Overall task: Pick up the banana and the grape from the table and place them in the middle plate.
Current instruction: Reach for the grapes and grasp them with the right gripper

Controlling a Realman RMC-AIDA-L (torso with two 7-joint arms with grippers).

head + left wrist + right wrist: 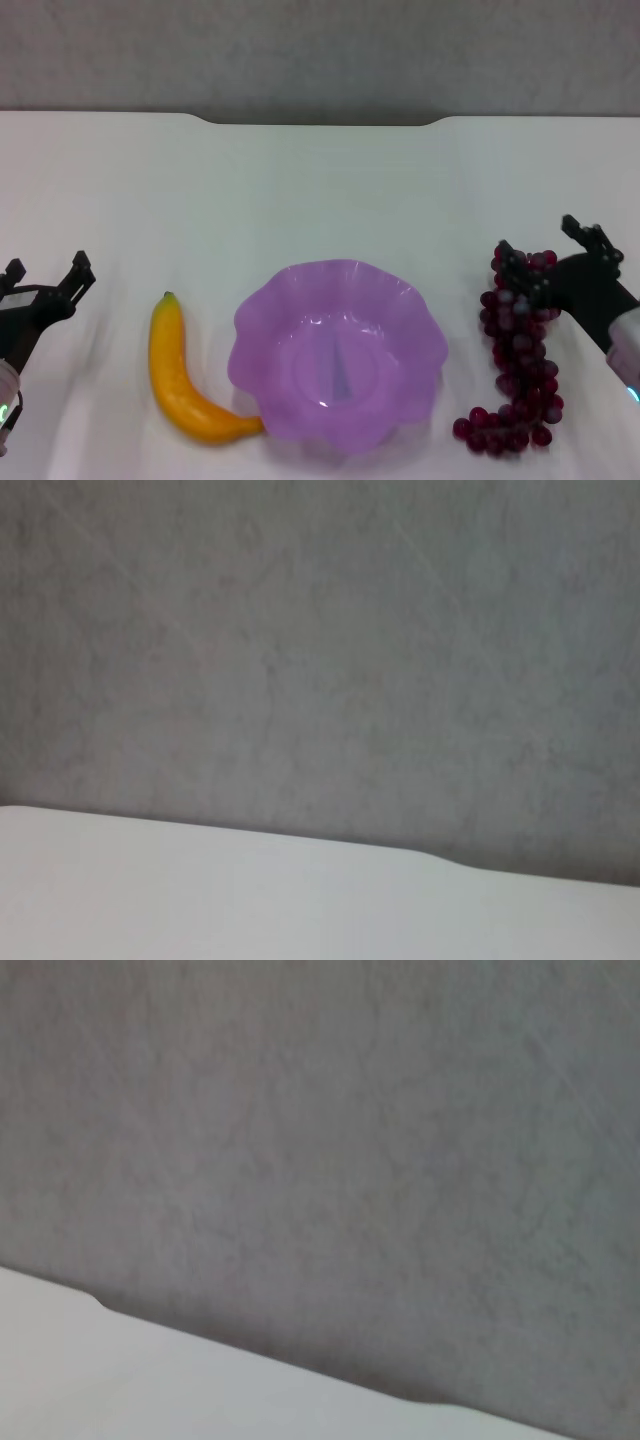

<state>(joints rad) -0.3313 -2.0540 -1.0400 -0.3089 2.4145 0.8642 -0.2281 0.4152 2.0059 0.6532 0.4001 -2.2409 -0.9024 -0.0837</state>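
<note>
- The middle plate (338,350), a translucent purple dish with a wavy scalloped rim, sits on the white table (320,190) at the near centre, with nothing inside it.
- The banana (182,375) lies on the table just left of the dish. Its green stem tip points to the far side, and its near end curves right until it touches the dish's near-left rim.
- The grape (520,350), a long bunch of dark red-purple grapes, lies on the table just right of the dish, running from far to near. It stays apart from the rim.
- The right gripper (552,250) is at the far end of the bunch with its fingers spread wide. One black finger (512,262) overlaps the top grapes and the other stands off to the right, clear of the fruit. It holds nothing.
- The left gripper (47,275) is at the left edge of the scene, well left of the banana. Its two fingers are parted and it holds nothing.
- Both wrist views show only a grey wall (320,650) above the far edge of the table, with none of the fruit or the dish in sight.
</note>
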